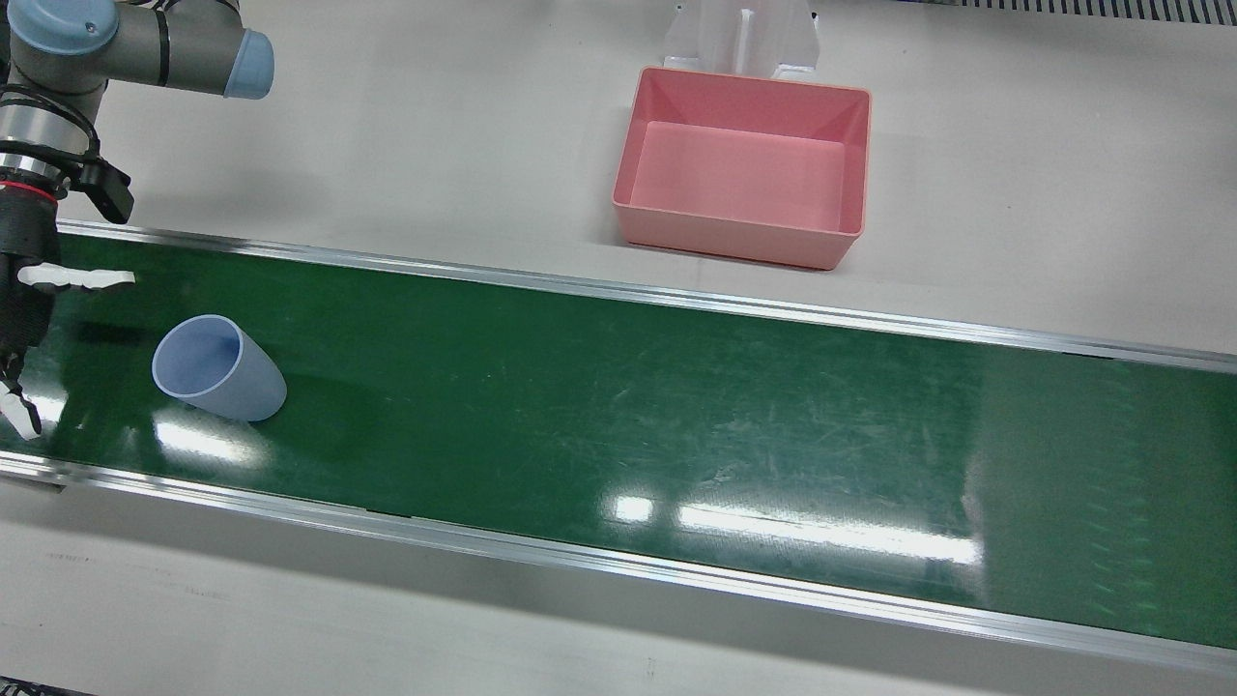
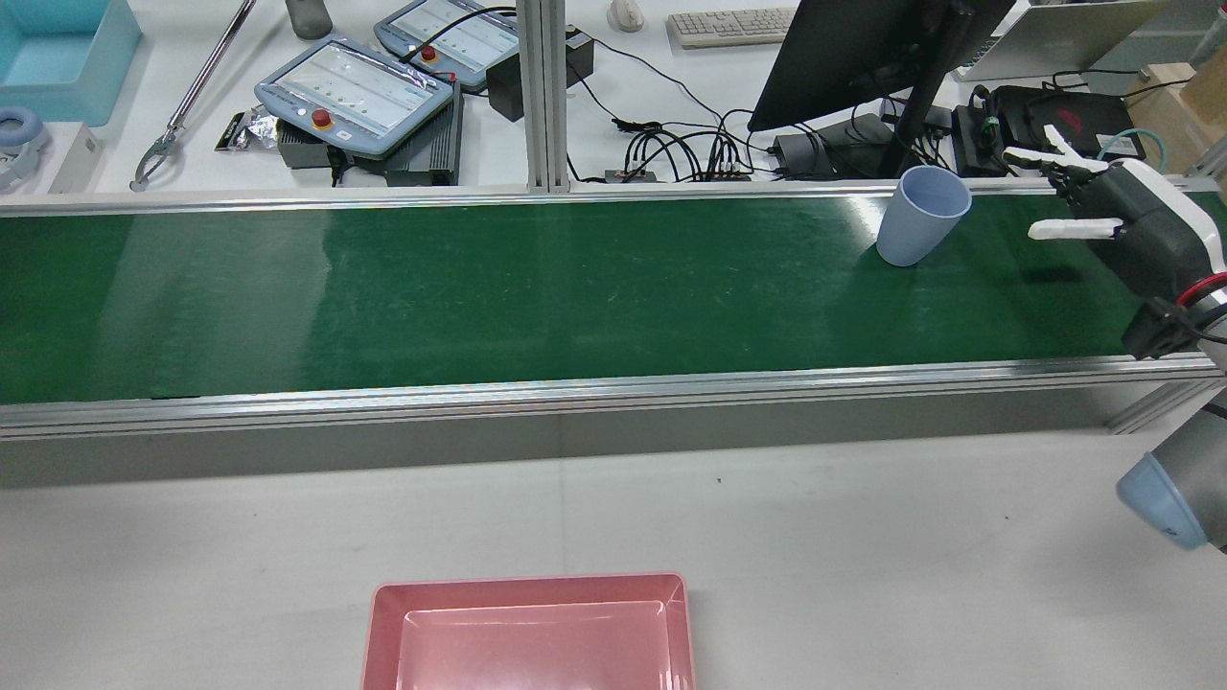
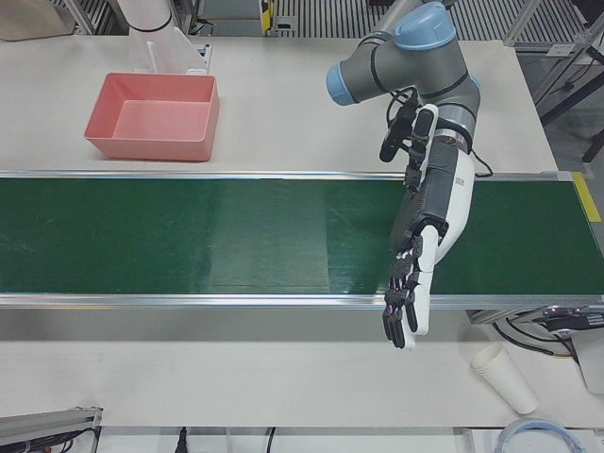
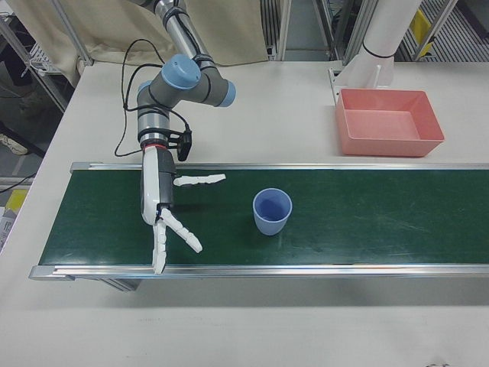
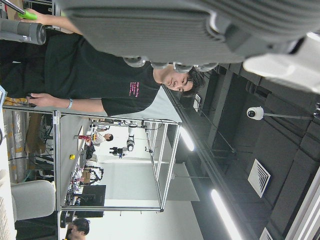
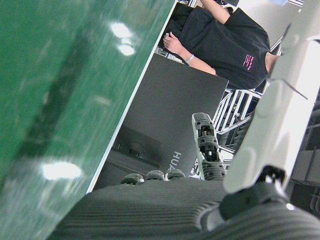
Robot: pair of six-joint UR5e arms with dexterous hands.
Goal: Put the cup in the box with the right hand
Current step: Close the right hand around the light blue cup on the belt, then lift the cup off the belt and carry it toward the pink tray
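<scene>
Green belt [image 4: 344, 222]: cup [image 4: 272, 211] upright mid-width; right hand [image 4: 162, 210] near, fingers [image 4: 200, 180] spread, empty.

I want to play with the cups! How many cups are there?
2, maybe more. A blue cup stands on the green belt. White paper cups, seemingly stacked, lie on the table beside the belt, so some may be hidden.

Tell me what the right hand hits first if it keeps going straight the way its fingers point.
Probably nothing on the belt: the right hand points across the green belt toward its operator-side rail, while the blue cup stands off to the side, out of that line. Height above the belt is unclear.
</scene>
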